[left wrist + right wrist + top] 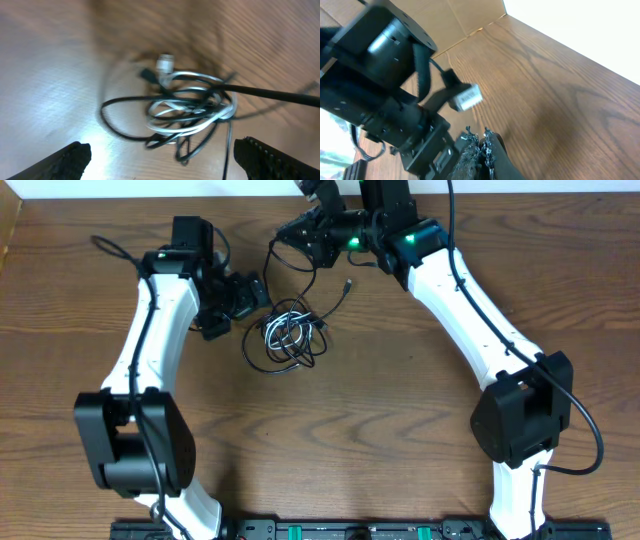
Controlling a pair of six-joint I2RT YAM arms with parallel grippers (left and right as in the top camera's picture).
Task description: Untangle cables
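From overhead, the cables (290, 335) lie as one small knotted heap on the table (400, 410), with black loops wound around a white cord (273, 330). The left gripper (240, 298) sits just left of the heap, jaws spread wide and nothing in them. The right gripper (305, 235) hovers beyond the heap, closed tight, and a thin black loop runs from near it down toward the heap. In the left wrist view the heap lies ahead of and between the two fingers (70, 160). A white plug (165, 62) sits on the heap's far side, and one black strand (270, 93) leaves the heap to the right in a straight, seemingly taut line. The step looks like gripping the heap with the left while the right pulls its strand free. It would go best by closing on the heap, then drawing away from the taut strand. In the right wrist view the heap is out of sight. The fingers are pressed together, and the left arm's wrist camera shows near them. They seem to pinch a cord.
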